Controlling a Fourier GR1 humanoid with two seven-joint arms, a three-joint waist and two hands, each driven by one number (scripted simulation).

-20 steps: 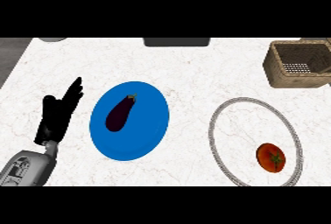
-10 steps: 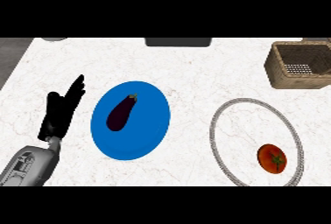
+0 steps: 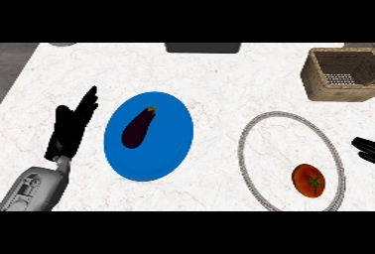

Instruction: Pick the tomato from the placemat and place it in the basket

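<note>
A red tomato (image 3: 309, 180) with a green stem lies on the round white placemat (image 3: 269, 139) with a grey rim, at the lower right. The woven basket (image 3: 324, 87) stands at the far right back, with nothing visible inside. My left hand (image 3: 70, 130) rests open at the left, fingers pointing up, beside the blue plate. Black fingers of my right hand (image 3: 364, 150) show at the right edge, just right of the placemat and above the tomato; the fingers are straight.
A blue plate (image 3: 165, 150) holds a dark purple eggplant (image 3: 139, 127) left of centre. A dark grey object (image 3: 203, 47) sits at the back edge. A grey round thing (image 3: 62, 44) peeks in at the back left.
My right hand's fingers have come into view at the right edge. The left hand and the objects have stayed put.
</note>
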